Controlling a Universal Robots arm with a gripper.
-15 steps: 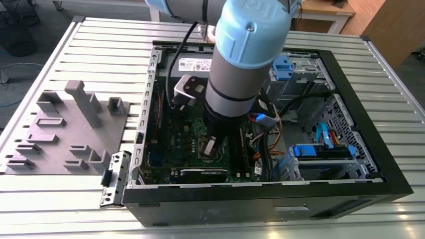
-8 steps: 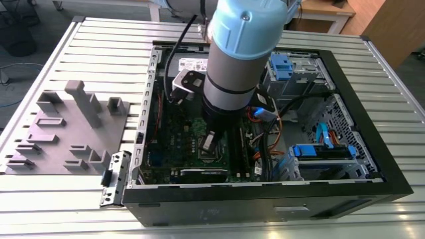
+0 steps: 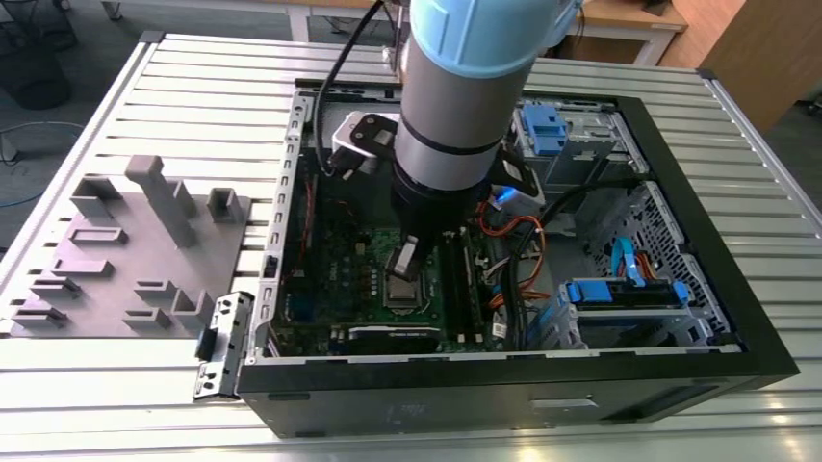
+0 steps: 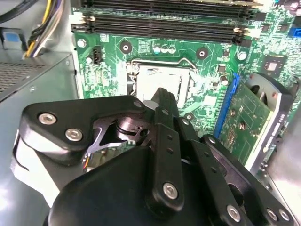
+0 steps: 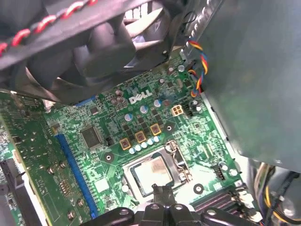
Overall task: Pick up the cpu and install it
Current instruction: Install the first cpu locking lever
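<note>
In the exterior view, a grey jig (image 3: 122, 255) with upright blocks lies on the slatted tabletop (image 3: 192, 96) at the view's left, beside an open PC case (image 3: 514, 385). A metal bracket (image 3: 221, 345) leans against the case's near left corner. Inside the case lies a green motherboard (image 3: 346, 279). The arm (image 3: 463, 96) reaches straight down into the case, and the end effector (image 3: 406, 262) hangs just above the socket (image 3: 403, 294) at the board's middle. To the view's right of the arm run orange and black cables (image 3: 514, 241), then blue drive brackets (image 3: 617, 294).

In the first wrist view, the cpu (image 5: 153, 170) lies flat inside the socket frame (image 5: 136, 162), its silvery top facing up. The end effector's tips (image 5: 162, 192) stand close together at the cpu's edge; I cannot tell whether they touch it, but they grip nothing. A blue slot (image 5: 75, 169) and an expansion card (image 5: 28, 155) lie to one side of the socket.

In the second wrist view, the black finger (image 4: 164, 101) points down at the socket (image 4: 162, 80), with dark memory slots (image 4: 164, 26) beyond it.
</note>
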